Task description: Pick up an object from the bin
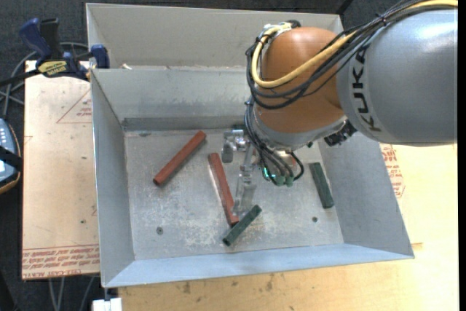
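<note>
My gripper hangs low over the middle of the bin floor, its thin metal fingers pointing down beside a reddish-brown stick that lies lengthwise just to their left. A short dark green stick lies at an angle right below the fingertips, touching the brown stick's near end. The fingers stand slightly apart with nothing seen between them.
A second reddish-brown stick lies slanted at the left of the floor. Another dark green stick rests at the right, near the bin's sloping wall. The arm's orange cover and cables hang over the bin's back right.
</note>
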Robot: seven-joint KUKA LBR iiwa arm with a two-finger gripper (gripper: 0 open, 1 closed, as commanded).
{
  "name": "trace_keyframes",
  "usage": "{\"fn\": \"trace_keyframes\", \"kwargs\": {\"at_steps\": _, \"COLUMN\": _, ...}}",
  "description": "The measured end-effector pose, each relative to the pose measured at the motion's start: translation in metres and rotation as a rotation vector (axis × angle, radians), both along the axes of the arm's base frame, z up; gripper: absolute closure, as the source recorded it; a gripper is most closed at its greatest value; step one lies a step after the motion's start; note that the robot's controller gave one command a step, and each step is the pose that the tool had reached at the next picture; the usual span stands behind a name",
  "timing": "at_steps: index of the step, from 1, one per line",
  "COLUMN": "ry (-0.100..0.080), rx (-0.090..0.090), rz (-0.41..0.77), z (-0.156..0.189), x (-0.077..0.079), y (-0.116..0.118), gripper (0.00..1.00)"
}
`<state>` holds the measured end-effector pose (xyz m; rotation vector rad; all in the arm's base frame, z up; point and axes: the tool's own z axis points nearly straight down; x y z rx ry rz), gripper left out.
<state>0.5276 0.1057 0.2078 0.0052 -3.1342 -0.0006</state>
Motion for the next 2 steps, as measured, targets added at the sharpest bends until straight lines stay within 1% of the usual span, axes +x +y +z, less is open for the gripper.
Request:
{"fn": "trace_keyframes", "kwargs": {"at_steps": 1, "ry": 0.004, "rx": -0.003, "rz": 0.044, "z": -0.075, "x": -0.042, "y": -0.062, "gripper": 0.00}}
{"fn": "trace_keyframes", "kwargs": {"at_steps": 2, "ry": -0.008, "rx": 0.001, "rz": 0.175, "z": -0.140, "x": -0.025, "y": -0.065, "gripper": 0.00}}
